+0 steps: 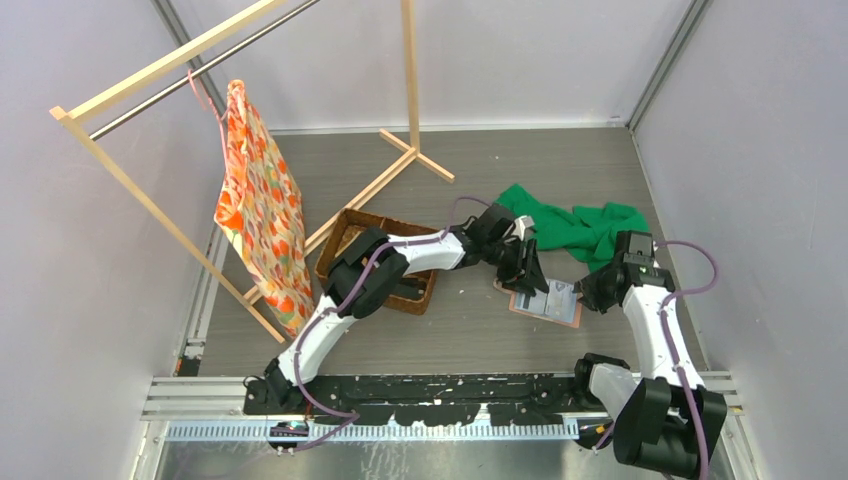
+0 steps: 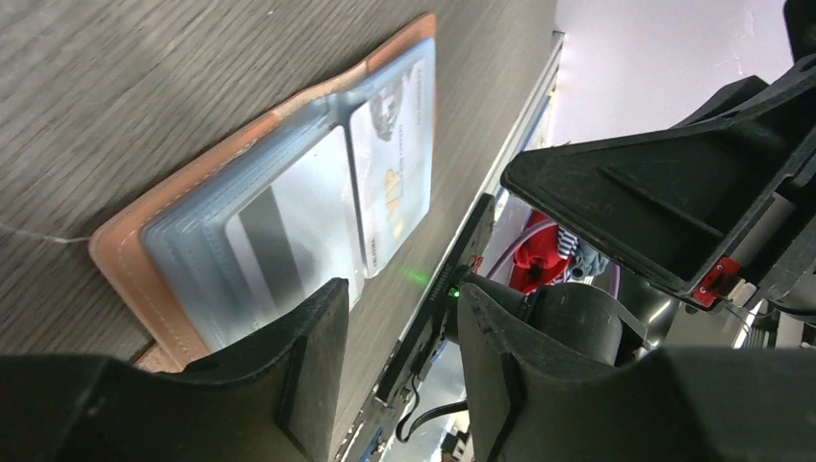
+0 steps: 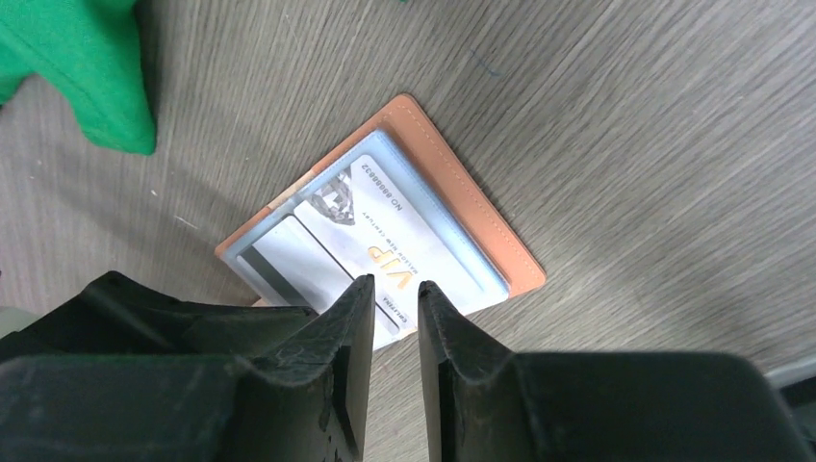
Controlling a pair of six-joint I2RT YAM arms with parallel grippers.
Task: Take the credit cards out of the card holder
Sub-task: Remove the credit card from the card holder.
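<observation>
You see the card holder [image 3: 460, 192] in matt, stitched tan leather-look with clear glossy plastic sleeves [image 2: 188, 255]. The table [image 3: 625, 115] under it is matt grey woodgrain, and the green cloth [image 3: 87, 67] beside it looks soft.

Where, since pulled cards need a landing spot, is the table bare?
Bare table lies between the salmon-pink folding card holder and the near edge, and toward the brown woven basket. Crowded: green cloth, left end effector, right end effector.

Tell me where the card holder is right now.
The card holder lies open on the table, right of centre in the top view, between the left pincer and the right pincer, near the green cloth.
</observation>
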